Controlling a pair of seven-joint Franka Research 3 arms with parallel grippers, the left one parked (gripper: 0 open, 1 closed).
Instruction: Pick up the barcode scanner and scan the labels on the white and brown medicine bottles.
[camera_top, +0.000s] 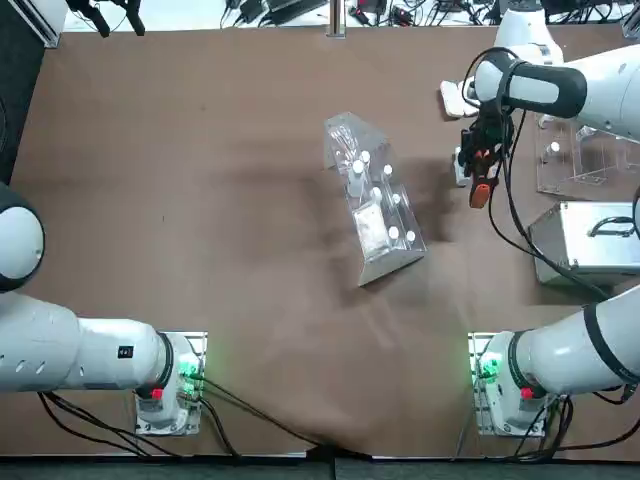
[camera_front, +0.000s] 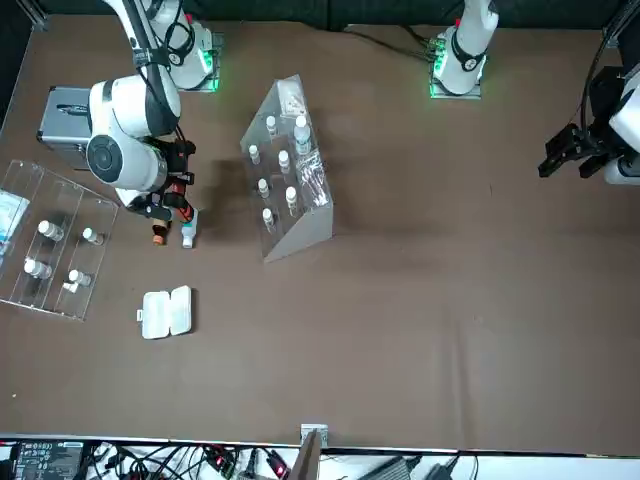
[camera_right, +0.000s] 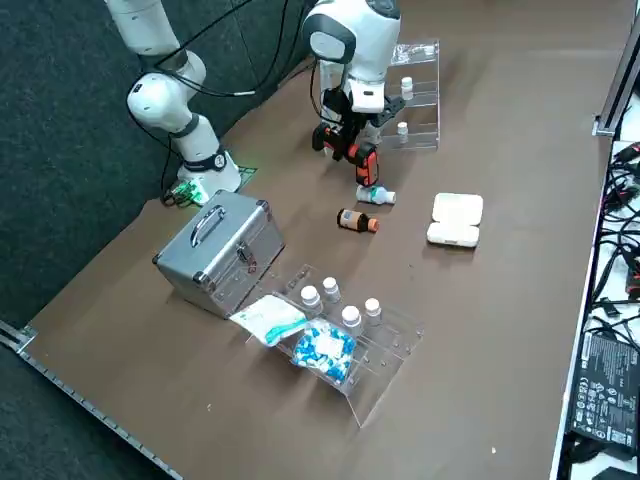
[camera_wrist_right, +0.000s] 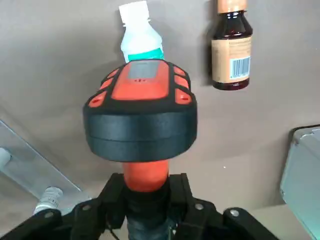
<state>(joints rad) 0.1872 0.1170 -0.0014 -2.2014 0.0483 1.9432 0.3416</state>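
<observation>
Barcode scanner (camera_wrist_right: 145, 107) sits clamped by its handle in the right gripper's fingers (camera_wrist_right: 181, 192), apparently to aim its head at the white bottle (camera_wrist_right: 142, 37).

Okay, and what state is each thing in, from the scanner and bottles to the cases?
Barcode scanner: held in the right gripper
White bottle: lying down, capped
Brown bottle: lying down, capped
White folding case: open
Silver case: closed

Med bottles (camera_right: 357, 220) btwn case (camera_right: 455, 220) & lge box (camera_right: 222, 255).
</observation>
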